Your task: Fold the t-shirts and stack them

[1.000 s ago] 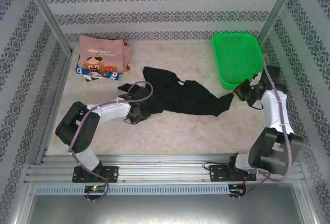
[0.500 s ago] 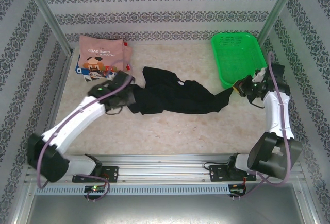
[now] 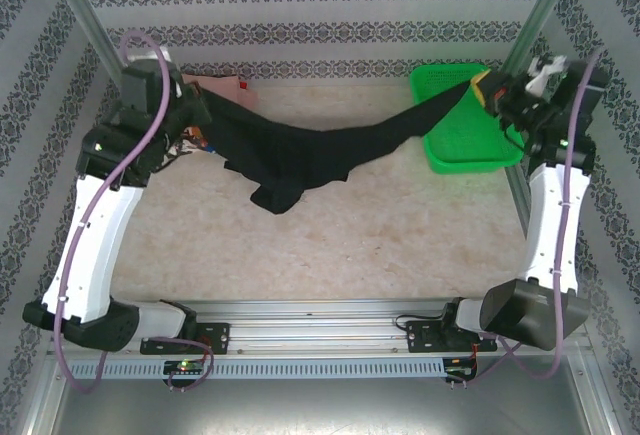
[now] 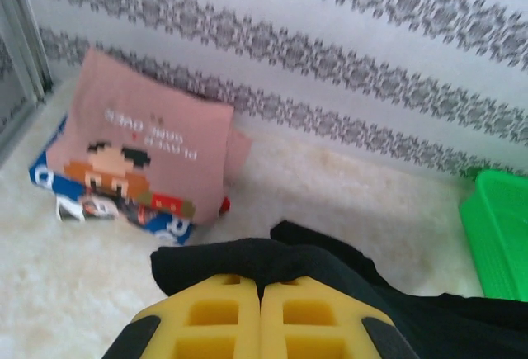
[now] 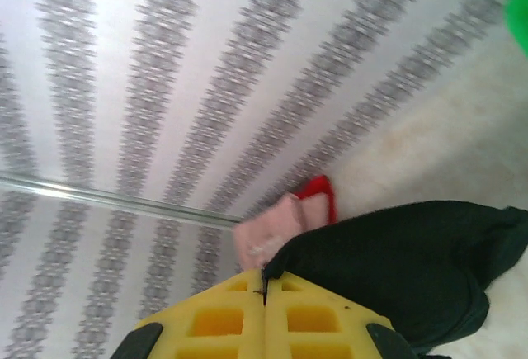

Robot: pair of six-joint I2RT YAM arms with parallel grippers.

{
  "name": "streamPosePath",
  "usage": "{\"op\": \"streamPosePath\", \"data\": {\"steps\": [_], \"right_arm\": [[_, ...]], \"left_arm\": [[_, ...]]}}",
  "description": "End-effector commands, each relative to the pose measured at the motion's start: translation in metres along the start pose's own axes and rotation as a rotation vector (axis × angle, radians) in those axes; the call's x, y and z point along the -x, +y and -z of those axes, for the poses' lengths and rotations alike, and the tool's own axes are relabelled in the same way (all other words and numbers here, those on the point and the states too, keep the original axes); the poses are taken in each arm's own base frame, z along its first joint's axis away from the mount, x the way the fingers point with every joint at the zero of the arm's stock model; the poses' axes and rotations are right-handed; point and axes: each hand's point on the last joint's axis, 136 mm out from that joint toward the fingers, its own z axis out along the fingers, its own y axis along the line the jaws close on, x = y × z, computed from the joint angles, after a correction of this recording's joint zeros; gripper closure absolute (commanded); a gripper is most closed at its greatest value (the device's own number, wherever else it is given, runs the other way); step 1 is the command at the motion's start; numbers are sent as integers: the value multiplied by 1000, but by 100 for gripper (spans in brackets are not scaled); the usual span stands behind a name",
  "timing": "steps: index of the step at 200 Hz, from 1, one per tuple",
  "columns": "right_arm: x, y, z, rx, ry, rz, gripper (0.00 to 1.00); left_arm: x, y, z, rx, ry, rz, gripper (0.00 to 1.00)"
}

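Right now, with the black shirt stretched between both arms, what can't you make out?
The blue-and-white t-shirt: left wrist view, mostly under the pink t-shirt; print unreadable.
Which part of the black t-shirt each grips: wrist views, cloth bunches at the left pincer and right pincer.
The green basket: right wrist view, blurred and cut off by the edge.

top: high at near edge, looking down on whole table | wrists: close-up, facing patterned wall | shared: black shirt
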Motion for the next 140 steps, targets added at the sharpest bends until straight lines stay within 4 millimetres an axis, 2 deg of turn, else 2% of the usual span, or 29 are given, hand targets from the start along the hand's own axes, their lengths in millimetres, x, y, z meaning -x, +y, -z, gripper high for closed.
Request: {"op": "streamPosePath", "data": {"steps": [1,22,39,75,103,123,140], "right_arm": [[11,97,31,192,-65,134,100],[16,147,54,261,-117,221,100],[18,177,70,304,-148,271,100],[13,232,103,385,-218,387,100],[13,250,115,406,-234,409,100],[10,253,117,412,-226,419,100],[4,254,120,414,-217,440,100]], "left_arm": [[46,7,18,25,-112,-97,100],[89,5,35,27,-226,-128,100],[118,0,51,15,-315,-149,100],[161,-14,88,-44,-493,-170,100],[175,-17,107,-67,-568,-177,100],[172,-26,116,-129,-573,-196,100],[167,-24,121,-137,-583,-201,100]]}}
